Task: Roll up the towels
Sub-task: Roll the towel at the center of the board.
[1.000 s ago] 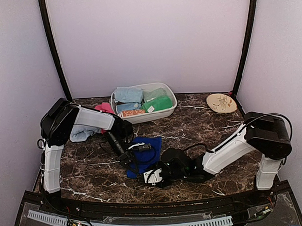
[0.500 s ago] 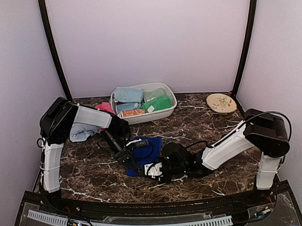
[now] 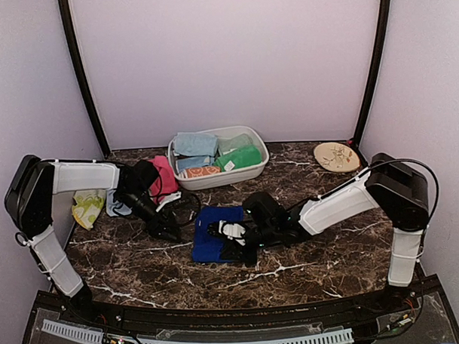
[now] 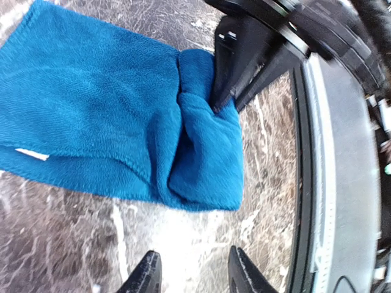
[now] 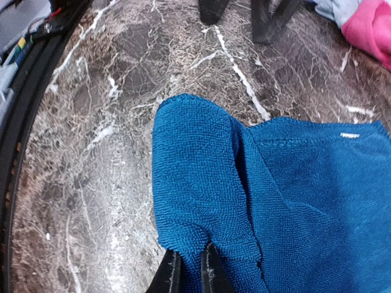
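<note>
The blue towel [image 3: 216, 225] is lying on the dark marbled table [image 3: 330, 251], in front of the white tub [image 3: 261, 162] that is holding other cloths. A pink towel [image 3: 163, 178] is lying off to the left of the tub. In the wrist views, one end of the blue towel is sitting turned over onto itself as a thick, loose fold, while the rest is lying fairly flat.

The right gripper [image 3: 230, 234] is pinching that fold, its fingers nearly together with the doubled cloth between them. The left gripper [image 4: 192, 276] is hovering over bare table just beside the folded end, with its fingers apart and nothing between them.

The towel is looking soft, light and floppy, with a looped pile that is likely giving the fingers good friction. Because it is limp, it will probably sag and bunch rather than hold any shape, and a roll will probably loosen unless it is pressed down while being turned. The cloth may also slide on the smooth table instead of rolling.

The best hold seems to be on the thick folded edge near its two outer corners, one gripper at each, so that the roll advances evenly toward the flat end.
</note>
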Available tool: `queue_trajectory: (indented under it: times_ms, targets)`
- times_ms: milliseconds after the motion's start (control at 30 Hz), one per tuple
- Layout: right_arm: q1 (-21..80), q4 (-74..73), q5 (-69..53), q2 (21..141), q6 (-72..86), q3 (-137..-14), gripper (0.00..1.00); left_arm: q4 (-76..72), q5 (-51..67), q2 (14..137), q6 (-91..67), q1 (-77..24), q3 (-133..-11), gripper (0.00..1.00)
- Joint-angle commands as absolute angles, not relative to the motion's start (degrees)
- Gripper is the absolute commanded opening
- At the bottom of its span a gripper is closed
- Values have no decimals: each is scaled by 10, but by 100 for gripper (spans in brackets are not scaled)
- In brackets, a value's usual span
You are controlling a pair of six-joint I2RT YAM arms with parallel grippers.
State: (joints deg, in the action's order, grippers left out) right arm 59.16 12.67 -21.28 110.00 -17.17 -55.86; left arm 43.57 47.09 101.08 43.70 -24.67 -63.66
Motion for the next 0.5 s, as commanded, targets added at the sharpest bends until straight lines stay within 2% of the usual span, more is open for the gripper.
queue_trajectory:
  times_ms: [0, 300, 333, 467]
  targets:
    - [551, -11, -314, 1144, -83, -584, 4, 393, 397, 948, 460, -266, -610, 40]
    - [514, -92, -443, 1212, 27, -669, 1, 309, 258, 953, 442, -436, -609, 42]
    - [512, -87, -450, 1213, 40, -672, 1, 299, 248, 955, 443, -446, -607, 54]
    - [495, -63, -479, 1220, 90, -670, 1, 270, 220, 965, 441, -475, -601, 58]
